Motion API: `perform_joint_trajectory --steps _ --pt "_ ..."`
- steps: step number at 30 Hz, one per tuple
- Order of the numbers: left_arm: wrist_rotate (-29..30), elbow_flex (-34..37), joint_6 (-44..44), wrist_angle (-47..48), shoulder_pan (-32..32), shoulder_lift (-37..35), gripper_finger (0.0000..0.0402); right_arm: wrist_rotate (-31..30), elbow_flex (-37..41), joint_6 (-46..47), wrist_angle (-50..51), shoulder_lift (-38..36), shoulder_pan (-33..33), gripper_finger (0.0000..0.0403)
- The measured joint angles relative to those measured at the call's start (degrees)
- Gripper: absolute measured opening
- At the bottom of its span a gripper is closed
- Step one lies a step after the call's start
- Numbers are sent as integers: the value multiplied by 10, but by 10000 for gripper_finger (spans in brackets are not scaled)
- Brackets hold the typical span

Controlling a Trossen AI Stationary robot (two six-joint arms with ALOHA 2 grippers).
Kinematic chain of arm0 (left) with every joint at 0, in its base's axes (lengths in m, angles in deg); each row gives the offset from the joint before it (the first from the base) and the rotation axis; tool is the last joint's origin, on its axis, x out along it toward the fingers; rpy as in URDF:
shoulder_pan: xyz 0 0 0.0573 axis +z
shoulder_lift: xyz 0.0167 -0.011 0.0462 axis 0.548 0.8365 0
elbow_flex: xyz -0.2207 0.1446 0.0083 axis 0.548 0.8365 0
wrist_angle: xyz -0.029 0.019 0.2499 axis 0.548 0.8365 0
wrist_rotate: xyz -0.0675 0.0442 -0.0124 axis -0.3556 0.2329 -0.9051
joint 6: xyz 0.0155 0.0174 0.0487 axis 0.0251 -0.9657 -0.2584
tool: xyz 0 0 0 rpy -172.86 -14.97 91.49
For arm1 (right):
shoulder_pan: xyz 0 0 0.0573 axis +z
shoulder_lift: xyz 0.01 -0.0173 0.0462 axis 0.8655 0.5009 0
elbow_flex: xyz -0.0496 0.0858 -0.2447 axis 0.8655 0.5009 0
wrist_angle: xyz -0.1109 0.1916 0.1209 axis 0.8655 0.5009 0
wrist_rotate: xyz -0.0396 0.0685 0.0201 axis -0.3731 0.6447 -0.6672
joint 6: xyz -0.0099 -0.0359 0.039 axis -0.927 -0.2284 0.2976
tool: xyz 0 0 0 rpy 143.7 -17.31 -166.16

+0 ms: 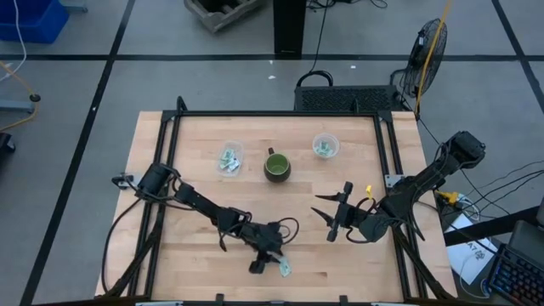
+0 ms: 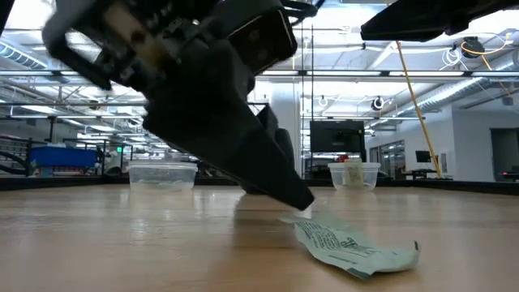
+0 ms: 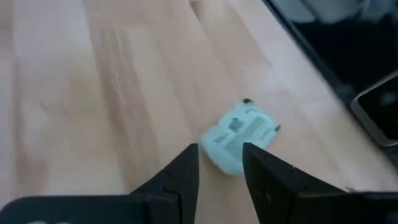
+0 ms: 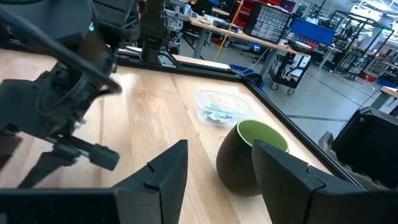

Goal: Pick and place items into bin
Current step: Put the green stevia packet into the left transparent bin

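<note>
A pale green and white packet [image 3: 239, 134] lies flat on the table near its near edge; it also shows in the high view [image 1: 285, 269] and the low view [image 2: 349, 243]. My left gripper [image 3: 221, 163] is low over it and open by a narrow gap, its fingertips on either side of the packet's near end. My right gripper [image 1: 336, 217] hovers open and empty right of the table's middle. Two clear containers [image 1: 229, 159] [image 1: 325, 146] at the far side hold more packets. The dark green mug [image 1: 277, 166] stands between them. My left gripper slants down from the table's left, its fingertips [image 3: 189, 163] beside the packet's near end [image 3: 219, 155]. The packet lies flat on the table. I cannot tell whether the fingers touch it.
A black frame rail [image 1: 387, 170] runs around the table. The right wrist view shows the mug [image 4: 249, 155] just ahead of the right fingers, a container [image 4: 217, 109] behind it, and the left arm [image 4: 56, 106] to one side. Bare wood lies between the two grippers.
</note>
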Motion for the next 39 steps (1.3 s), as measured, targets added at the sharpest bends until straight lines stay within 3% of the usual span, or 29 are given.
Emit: perform_joint_trajectory --steps 3,9,14,22,27,32,39 --pt "52 -1 -96 -3 -18 0 127 0 0 0 1 0 0 171" --pt "115 -1 -126 -10 -42 -1 127 0 0 12 4 0 0 171" --pt "114 -2 -119 -31 -50 -2 134 0 0 13 5 0 0 171" --pt "114 -2 -112 -36 -49 -2 204 0 0 23 6 0 0 171" --pt "89 -2 -115 -32 -42 -2 226 0 0 23 6 0 0 171" --pt "69 -3 -122 -34 -38 -2 217 0 0 23 7 0 0 171" --pt "67 -3 -124 -29 -30 0 167 0 0 23 7 0 0 171"
